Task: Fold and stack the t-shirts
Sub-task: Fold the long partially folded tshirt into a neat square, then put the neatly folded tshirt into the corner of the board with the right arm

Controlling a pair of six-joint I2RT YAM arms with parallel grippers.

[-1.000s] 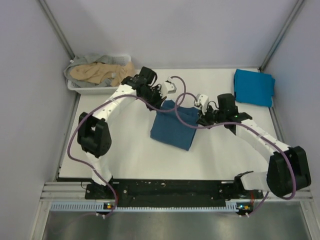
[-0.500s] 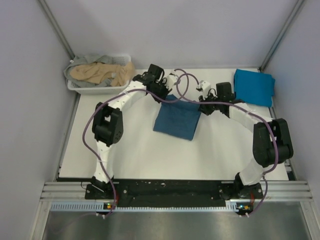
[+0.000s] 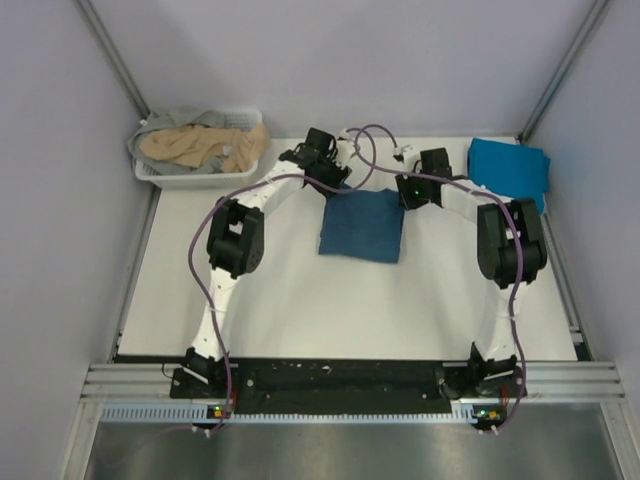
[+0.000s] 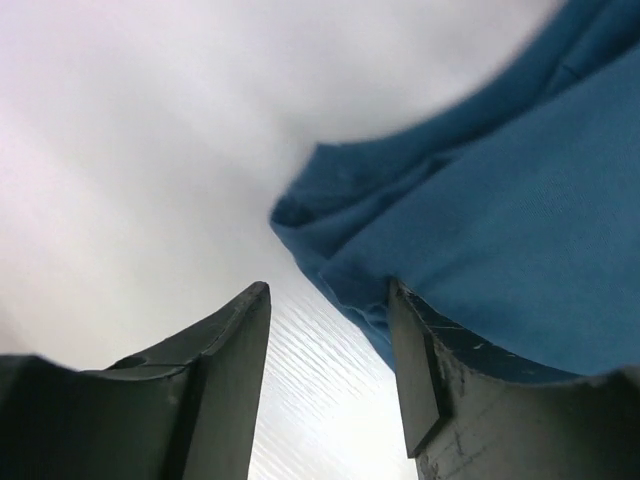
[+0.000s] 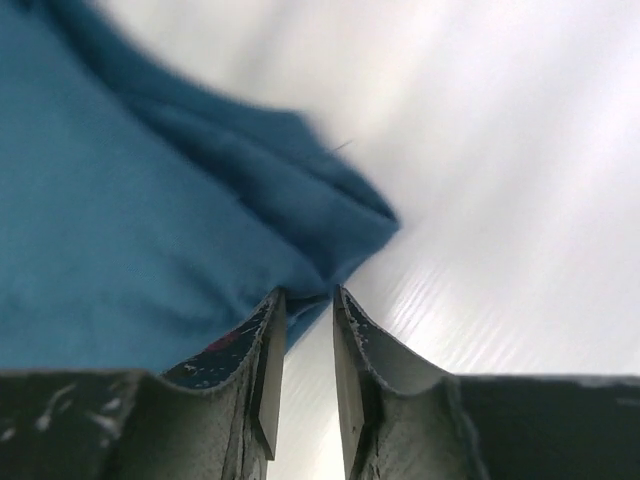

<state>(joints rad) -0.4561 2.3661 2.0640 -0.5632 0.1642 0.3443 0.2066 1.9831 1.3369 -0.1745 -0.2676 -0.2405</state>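
The dark teal shirt (image 3: 362,225) lies folded into a rough rectangle on the tabletop (image 3: 280,290), toward the far middle. Its far edge sits just under both wrists and it looks flat, with a slightly bunched hem at each far corner.

The left tool (image 4: 328,295) is at the far-left corner with its jaws roughly half apart. I see only bare tabletop between them, and the cloth's corner lies just beside the inner finger, so it holds nothing. The right tool (image 5: 308,295) is at the far-right corner with its jaws only a narrow slit apart. The corner sits right at the tips, but I see no cloth in the slit, so I read it as let go, though only barely.

I judge the step in hand to be setting this fold down. To do it well, I want the right jaws wider before anything moves. Then I raise both tools straight up off the corners, not back toward me, so no finger catches a hem and drags the fold open.

A brighter cyan shirt (image 3: 508,172) lies folded at the far right, well apart, and I take it for the pile this one joins. A white basket (image 3: 160,172) at the far left holds a tan shirt (image 3: 195,145) and a grey shirt (image 3: 190,118), neither yet folded.
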